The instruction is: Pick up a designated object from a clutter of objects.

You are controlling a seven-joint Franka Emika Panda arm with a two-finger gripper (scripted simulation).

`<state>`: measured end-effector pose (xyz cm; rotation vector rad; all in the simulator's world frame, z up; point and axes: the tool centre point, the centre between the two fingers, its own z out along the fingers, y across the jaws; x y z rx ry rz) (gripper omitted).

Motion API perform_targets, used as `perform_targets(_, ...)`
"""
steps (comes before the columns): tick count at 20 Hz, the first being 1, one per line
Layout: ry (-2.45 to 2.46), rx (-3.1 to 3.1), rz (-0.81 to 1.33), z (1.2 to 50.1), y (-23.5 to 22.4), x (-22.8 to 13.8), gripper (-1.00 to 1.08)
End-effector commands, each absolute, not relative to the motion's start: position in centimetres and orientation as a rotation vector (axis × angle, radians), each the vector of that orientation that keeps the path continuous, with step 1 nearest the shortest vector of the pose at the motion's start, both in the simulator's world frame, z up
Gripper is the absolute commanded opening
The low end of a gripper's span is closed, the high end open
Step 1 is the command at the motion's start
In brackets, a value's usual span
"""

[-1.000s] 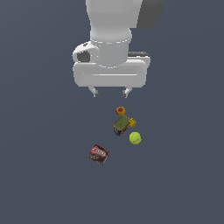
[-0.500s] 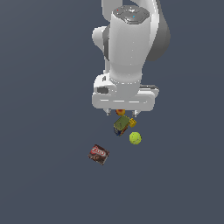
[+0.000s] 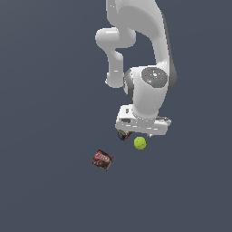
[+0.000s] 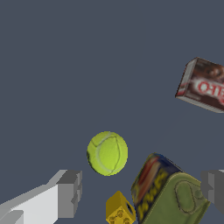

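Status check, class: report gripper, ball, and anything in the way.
Gripper open, empty. Tennis ball free, not between fingers. Green box and yellow block lie between them.

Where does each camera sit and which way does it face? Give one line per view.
Exterior view: off the arm, raised, looking down on the white gripper, the yellow-green tennis ball and the dark brown-red box.
Wrist view: on the wrist, looking down past both grey fingertips at the green can-like container and the small yellow block.
Shared: the ball and the brown-red box.
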<state>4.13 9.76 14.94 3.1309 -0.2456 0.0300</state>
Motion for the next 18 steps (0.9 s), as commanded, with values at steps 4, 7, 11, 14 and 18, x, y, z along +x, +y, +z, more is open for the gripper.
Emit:
perform_targets(4, -0.289, 3.128, 0.01, 10.9, 11.8, 3.4, 1.0)
perform_targets(7, -0.301, 3.127, 0.003, 9.7, 12.4, 3.0, 1.0)
perform_targets(11, -0.307, 3.127, 0.0, 9.1, 12.7, 2.9, 1.0)
perform_targets(14, -0.303, 3.127, -0.001, 9.1, 12.7, 2.9, 1.0)
perform_targets(18, -0.304, 3.127, -0.001, 8.0, 12.7, 2.8, 1.0)
